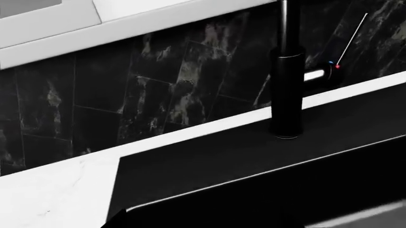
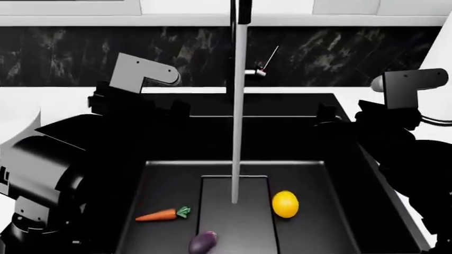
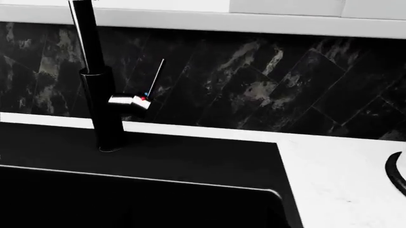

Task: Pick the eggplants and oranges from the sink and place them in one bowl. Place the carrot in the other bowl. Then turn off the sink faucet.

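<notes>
In the head view the black sink (image 2: 310,227) holds the carrot (image 2: 162,214) at the left, the orange (image 2: 285,203) at the right and the eggplant (image 2: 203,242) at the front. A pale water stream (image 2: 238,132) falls from the faucet (image 2: 241,10) onto the floor panel. The faucet lever (image 2: 260,71) sticks out to its right. My left gripper (image 2: 180,110) and right gripper (image 2: 326,115) hover over the sink's back corners, dark against the basin, jaws unreadable. The faucet shows in the left wrist view (image 1: 286,95) and the right wrist view (image 3: 104,109). A white bowl shows in part at the left edge of the head view.
A white counter (image 2: 395,98) surrounds the sink, with a black marbled backsplash (image 2: 71,53) behind it. A dark curved edge (image 3: 394,173) lies on the counter at the right in the right wrist view.
</notes>
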Tool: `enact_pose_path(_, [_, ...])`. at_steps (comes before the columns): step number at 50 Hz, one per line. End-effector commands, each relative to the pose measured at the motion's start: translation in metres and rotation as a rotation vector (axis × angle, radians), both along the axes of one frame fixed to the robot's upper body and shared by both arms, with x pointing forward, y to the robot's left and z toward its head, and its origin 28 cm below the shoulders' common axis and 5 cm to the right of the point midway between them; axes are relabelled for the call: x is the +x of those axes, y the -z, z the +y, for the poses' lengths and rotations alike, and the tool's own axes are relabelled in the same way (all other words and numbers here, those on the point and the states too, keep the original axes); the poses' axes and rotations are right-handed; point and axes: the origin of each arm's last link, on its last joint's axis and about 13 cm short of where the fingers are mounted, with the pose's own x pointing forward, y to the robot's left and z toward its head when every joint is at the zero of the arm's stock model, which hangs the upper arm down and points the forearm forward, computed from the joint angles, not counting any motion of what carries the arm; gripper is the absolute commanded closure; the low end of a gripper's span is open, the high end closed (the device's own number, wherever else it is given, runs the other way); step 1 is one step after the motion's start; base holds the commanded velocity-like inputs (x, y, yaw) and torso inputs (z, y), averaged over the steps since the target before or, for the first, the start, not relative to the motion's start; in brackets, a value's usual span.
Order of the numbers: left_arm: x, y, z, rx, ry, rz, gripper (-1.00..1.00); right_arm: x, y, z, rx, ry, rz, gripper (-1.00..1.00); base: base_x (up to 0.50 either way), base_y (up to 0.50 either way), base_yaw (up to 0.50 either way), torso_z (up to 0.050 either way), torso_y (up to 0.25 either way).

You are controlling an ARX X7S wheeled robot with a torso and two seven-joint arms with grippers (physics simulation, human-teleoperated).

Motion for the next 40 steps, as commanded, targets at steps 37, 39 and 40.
enact_pose_path(37, [-0.089,0.028,0.000,0.137,0.263,0.343,-1.00,-0.008,0.004,0.001,0.067,-0.006,0.067,-1.00,0.14,0.01,0.00,0.000,0.001])
enact_pose_path(39, [-0.086,0.028,-0.006,0.105,0.264,0.363,-1.00,-0.007,0.007,0.001,0.071,-0.013,0.070,-1.00,0.00,0.00,0.00,0.000,0.000])
enact_pose_path(40, [-0.087,0.029,-0.006,0.094,0.277,0.419,-1.00,-0.007,0.008,0.003,0.082,-0.031,0.077,-1.00,0.00,0.00,0.00,0.000,0.000])
